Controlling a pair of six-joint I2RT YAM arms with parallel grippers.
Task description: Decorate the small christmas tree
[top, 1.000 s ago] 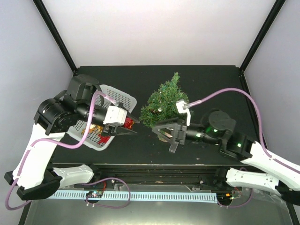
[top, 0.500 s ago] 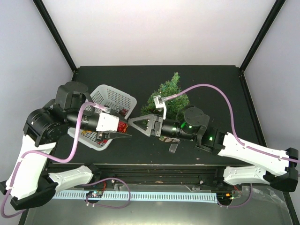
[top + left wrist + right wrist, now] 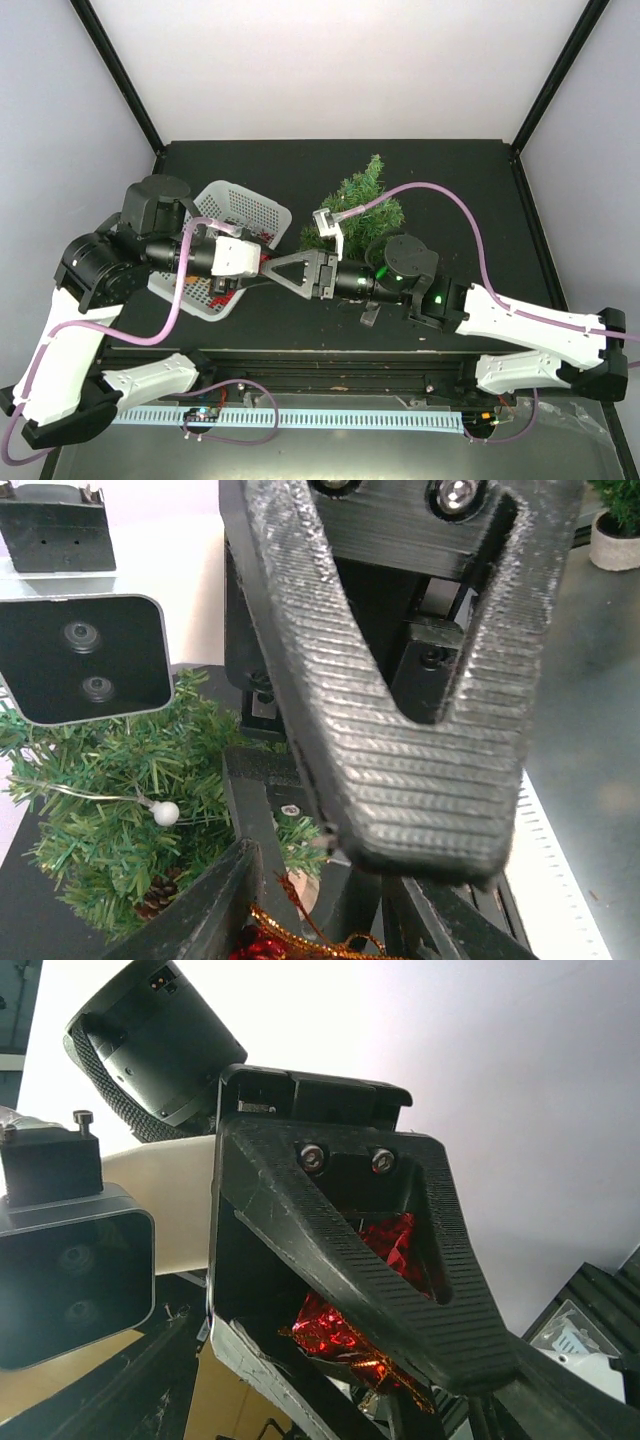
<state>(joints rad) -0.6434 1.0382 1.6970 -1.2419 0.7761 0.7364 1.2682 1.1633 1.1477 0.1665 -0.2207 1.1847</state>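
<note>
The small Christmas tree (image 3: 360, 200) stands at the middle back of the table and also shows in the left wrist view (image 3: 110, 810), with a white bead and a pine cone on it. My left gripper (image 3: 258, 272) (image 3: 310, 930) is shut on a red foil ornament (image 3: 255, 948) with gold cord, just right of the basket. My right gripper (image 3: 272, 268) (image 3: 340, 1400) is open and points left, tip to tip with the left one. Its fingers reach around the left gripper's tips and the red ornament (image 3: 345, 1325).
A white plastic basket (image 3: 245, 200) with more red and gold ornaments sits at the left, under my left arm. My right arm stretches across the table's front in front of the tree. Black frame posts stand at the back corners.
My right gripper has swung left from in front of the tree to meet the left gripper. The left gripper has kept the red ornament and shifted slightly.
</note>
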